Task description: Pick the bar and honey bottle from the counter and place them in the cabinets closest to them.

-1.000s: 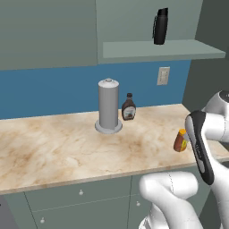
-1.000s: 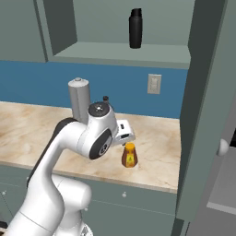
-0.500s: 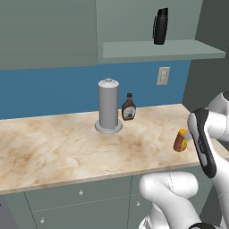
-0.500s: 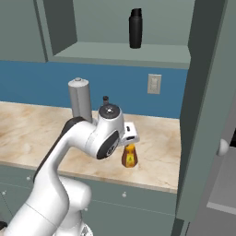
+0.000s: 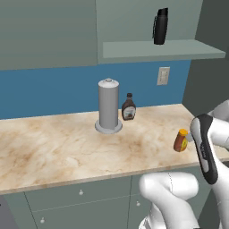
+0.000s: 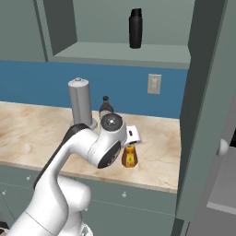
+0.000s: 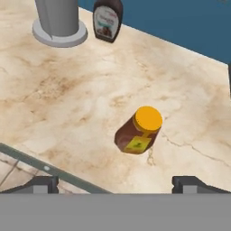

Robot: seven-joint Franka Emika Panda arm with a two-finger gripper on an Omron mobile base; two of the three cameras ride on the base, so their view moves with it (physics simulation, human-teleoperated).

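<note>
Arm swung further right vs earlier, fingers spread wide above honey bottle, bottle unmoved on counter

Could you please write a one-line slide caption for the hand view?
Open gripper above the upright honey bottle on the counter.

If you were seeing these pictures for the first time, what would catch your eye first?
The amber honey bottle standing near the counter's front edge, with the open gripper poised above it. Behind it, a grey cylinder and a dark brown bottle stand together by the blue wall.
</note>
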